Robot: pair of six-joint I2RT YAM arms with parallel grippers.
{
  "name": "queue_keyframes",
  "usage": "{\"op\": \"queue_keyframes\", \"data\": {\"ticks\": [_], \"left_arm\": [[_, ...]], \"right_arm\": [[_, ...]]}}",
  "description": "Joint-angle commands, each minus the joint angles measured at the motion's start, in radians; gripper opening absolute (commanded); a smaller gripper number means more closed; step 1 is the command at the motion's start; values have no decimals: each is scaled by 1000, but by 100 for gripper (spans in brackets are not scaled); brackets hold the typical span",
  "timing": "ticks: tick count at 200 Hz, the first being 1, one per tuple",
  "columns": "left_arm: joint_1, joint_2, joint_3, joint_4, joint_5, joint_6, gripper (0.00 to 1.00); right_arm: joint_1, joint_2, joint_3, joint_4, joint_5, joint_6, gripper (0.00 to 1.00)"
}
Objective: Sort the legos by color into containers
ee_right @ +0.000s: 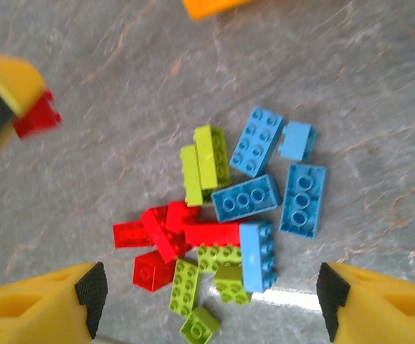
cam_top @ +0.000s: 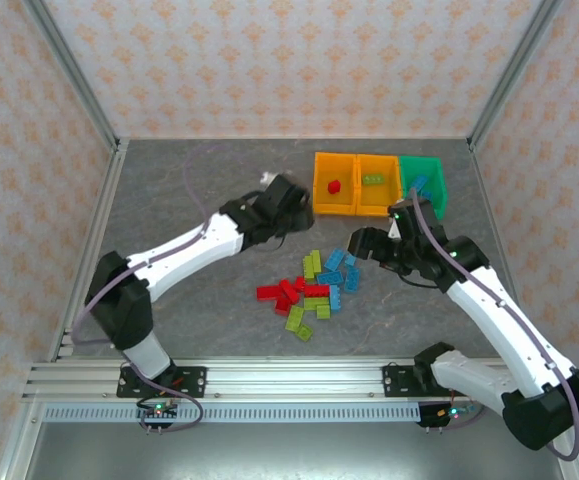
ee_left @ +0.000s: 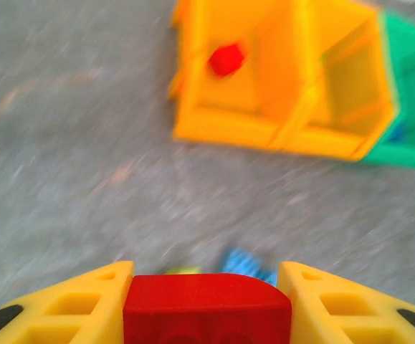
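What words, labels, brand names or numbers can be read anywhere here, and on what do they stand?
None can be read.
Small studded plastic bricks in red, lime green and blue: any stud embossing is too small to tell.
Red plastic brick before the left wrist camera: blurred, no print shows.
Orange and green open plastic bins: no label shows.

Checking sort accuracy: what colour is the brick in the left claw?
Red brick, clearest in the left wrist view.
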Motion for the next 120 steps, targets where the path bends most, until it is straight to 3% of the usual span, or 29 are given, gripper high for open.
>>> {"op": "queue_keyframes", "data": {"ticks": [1,29,71,91,120], "left_arm": [[1,179,207,-14,-60,85,35],[5,451,569,-89,-151,150,35],[33,794,1061,-214,-202,188,38],[39,864,1131,-184,-198,248,43],[40,871,1132,-156,-178,267,61]], "right_arm": [[4,-30,-28,18,155,79,80],[4,-44,-29,0,157,84,81],[3,-82,-58,-32,204,71,82],[3,-91,-65,-31,198,69,82],[5,-91,-62,-43,202,63,82]]}}
